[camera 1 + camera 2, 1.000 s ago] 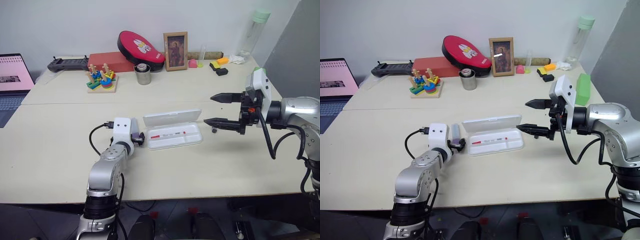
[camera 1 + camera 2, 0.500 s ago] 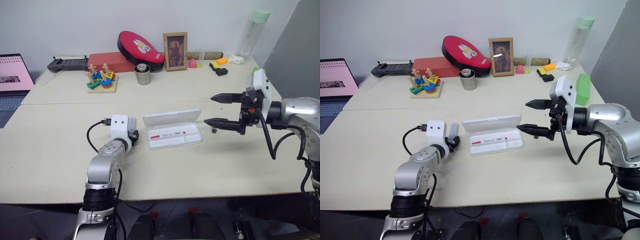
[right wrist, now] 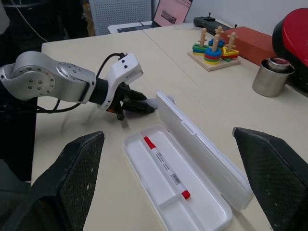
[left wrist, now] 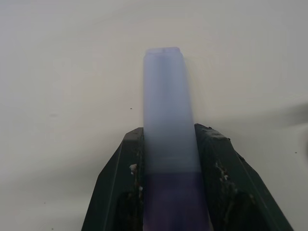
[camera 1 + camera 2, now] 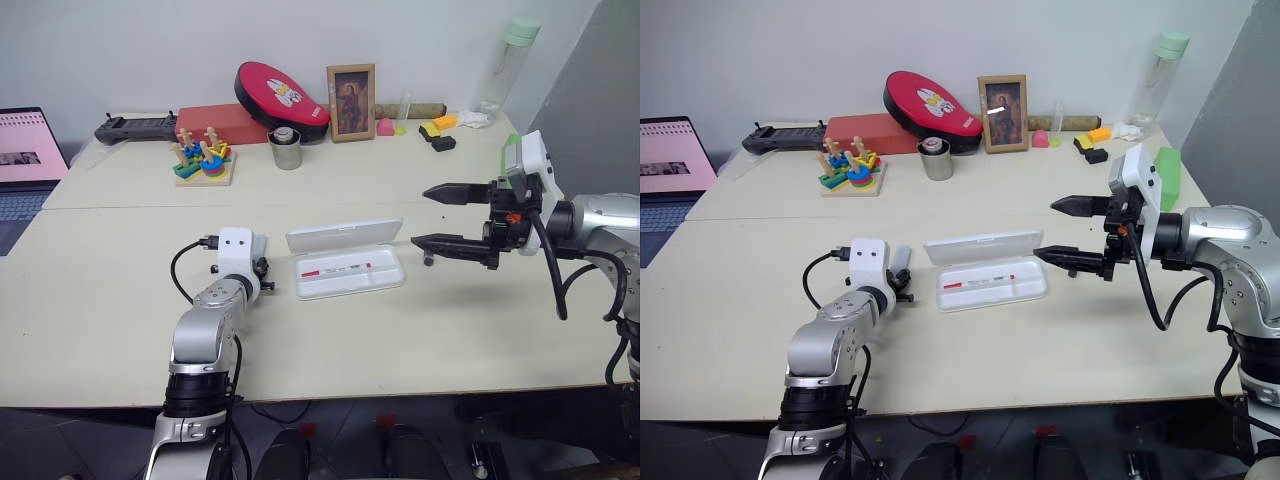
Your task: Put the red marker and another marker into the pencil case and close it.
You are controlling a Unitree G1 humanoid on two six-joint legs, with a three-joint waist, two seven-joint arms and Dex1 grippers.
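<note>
Since the red marker (image 3: 163, 166) already lies in the open case (image 5: 385, 276), the left hand (image 4: 166, 159) clamps the lavender marker (image 4: 166, 110) low over the tabletop (image 5: 120, 300), just beside the case; the right hand (image 5: 432, 215) waits, fingers spread, at the case's far end.

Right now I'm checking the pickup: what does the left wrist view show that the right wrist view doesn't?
Left wrist view alone: the left gripper's fingers pressed against both sides of the lavender marker.

Right wrist view alone: the open pencil case with the red marker inside, and the right gripper open wide above it.

Both: the lavender marker in the left gripper, over the table.
</note>
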